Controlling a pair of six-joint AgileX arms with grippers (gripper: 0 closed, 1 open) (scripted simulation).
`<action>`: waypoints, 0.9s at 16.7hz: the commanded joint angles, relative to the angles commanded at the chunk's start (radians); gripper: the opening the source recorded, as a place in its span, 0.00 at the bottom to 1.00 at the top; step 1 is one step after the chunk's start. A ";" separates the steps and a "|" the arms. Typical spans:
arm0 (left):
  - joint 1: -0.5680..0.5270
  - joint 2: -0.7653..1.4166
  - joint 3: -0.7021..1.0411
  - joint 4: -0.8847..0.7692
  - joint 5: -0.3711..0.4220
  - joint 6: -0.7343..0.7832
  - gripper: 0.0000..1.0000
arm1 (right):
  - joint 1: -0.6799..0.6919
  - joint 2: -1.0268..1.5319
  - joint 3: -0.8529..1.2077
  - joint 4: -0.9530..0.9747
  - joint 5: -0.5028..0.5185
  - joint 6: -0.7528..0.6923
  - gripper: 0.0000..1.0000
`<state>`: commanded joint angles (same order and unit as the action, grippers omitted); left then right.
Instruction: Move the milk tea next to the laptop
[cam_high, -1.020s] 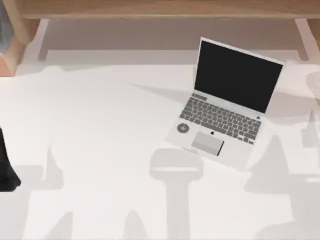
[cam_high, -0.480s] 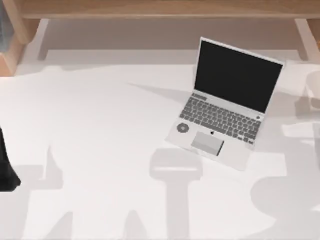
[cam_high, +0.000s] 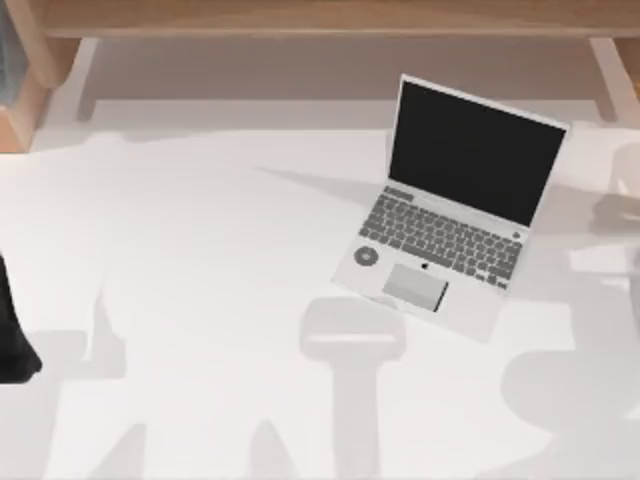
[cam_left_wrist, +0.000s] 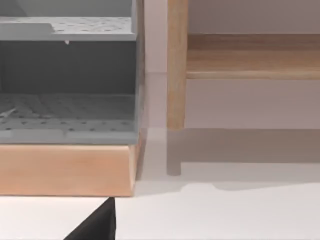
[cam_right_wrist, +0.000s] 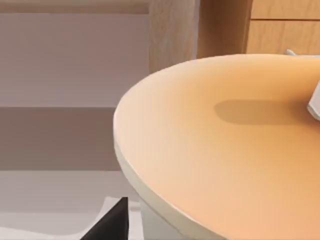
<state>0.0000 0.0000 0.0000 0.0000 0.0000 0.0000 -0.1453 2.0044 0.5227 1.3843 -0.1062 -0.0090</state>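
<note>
The right wrist view sits close over the milk tea (cam_right_wrist: 220, 150), its tan-orange top broad and round above a whitish rim; a dark finger tip (cam_right_wrist: 111, 224) of the right gripper shows beside it, grip impossible to tell. From above, the left arm (cam_high: 12, 335) is parked at the table's left edge, as before. Farther off, the open laptop (cam_high: 450, 205) stands right of centre. Shadows at the right edge have shifted since a second ago. The left wrist view faces a grey shelf (cam_left_wrist: 67, 75) on wood
</note>
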 joint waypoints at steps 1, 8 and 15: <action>0.000 0.000 0.000 0.000 0.000 0.000 1.00 | 0.000 0.000 0.000 0.000 0.000 0.000 0.70; 0.000 0.000 0.000 0.000 0.000 0.000 1.00 | 0.000 0.000 0.000 0.000 0.000 0.000 0.17; 0.000 0.000 0.000 0.000 0.000 0.000 1.00 | 0.000 0.000 0.000 0.000 0.000 0.000 0.00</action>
<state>0.0000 0.0000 0.0000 0.0000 0.0000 0.0000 -0.1453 2.0044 0.5227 1.3843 -0.1062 -0.0090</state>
